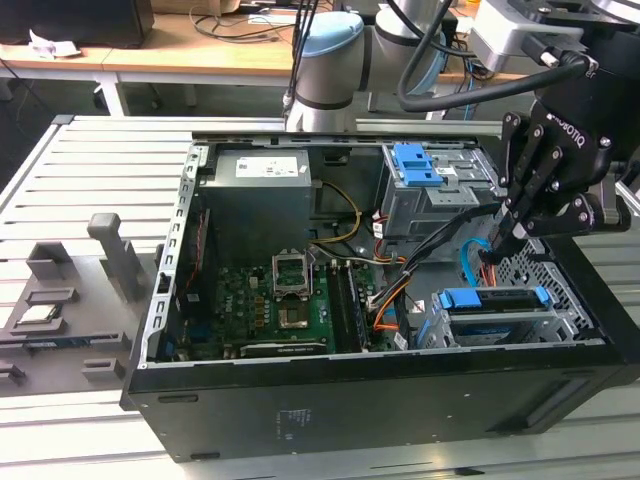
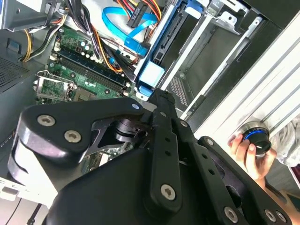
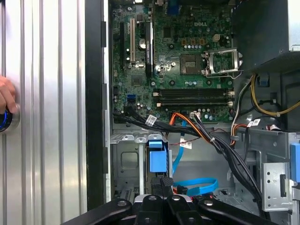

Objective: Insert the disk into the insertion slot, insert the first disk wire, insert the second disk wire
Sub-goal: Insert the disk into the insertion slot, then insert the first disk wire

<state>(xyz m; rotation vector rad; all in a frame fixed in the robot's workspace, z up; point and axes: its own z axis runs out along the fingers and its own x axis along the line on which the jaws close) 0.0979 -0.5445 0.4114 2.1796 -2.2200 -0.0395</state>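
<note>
Nearest the lens in both wrist views is the black gripper (image 3: 163, 180). We note its fingers drawn tight together at the tips, and we cannot tell whether anything is nipped between them. The tips hang just beside the blue end of the disk (image 3: 157, 161).

In the exterior view the disk stands on its edge inside the insertion slot (image 1: 505, 328), blue bracket uppermost. This is at the corner of the open computer case (image 1: 330, 420) on the exterior view's right. The gripper hangs over that corner, tips among loose wires just behind the slot.

A blue flat cable (image 3: 197, 186) loops close by the tips. We cannot see whether any wire is seated in the disk.

A taller metal cage (image 1: 430, 200) with a blue latch (image 1: 418, 165) stands behind the slot. The motherboard (image 3: 178, 51) lies toward the exterior view's left.

The case rests on a slotted metal table (image 1: 90, 170). A person's hand (image 2: 251, 154) rests on a blue-ringed knob (image 2: 256, 136) on the table, outside the case.
</note>
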